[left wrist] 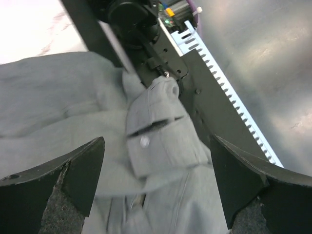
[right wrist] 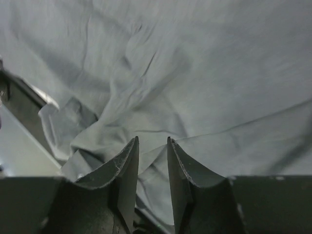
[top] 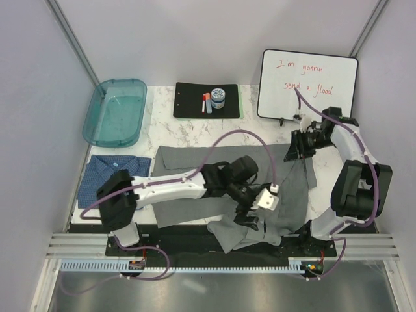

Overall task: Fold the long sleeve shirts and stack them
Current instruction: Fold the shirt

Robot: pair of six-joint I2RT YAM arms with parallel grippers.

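At the bottom centre of the top view, the left gripper [left wrist: 156, 148] hangs with its jaws wide over a buttoned cuff [left wrist: 158, 126] of the grey shirt [top: 195, 166], which lies spread on the surface [top: 162, 130]. The folded blue shirt [top: 110, 174] lies just left of it. Farther up, at the grey shirt's upper right edge, the right gripper [right wrist: 152, 146] has its jaws only narrowly apart above the cloth.

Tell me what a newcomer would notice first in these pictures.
The grey shirt sprawls across the middle of the table, rumpled at the near edge, with the left arm and right arm reaching over it. At the far right stands a whiteboard with red handwriting. A folded blue shirt lies at the near left, a teal tray behind it.
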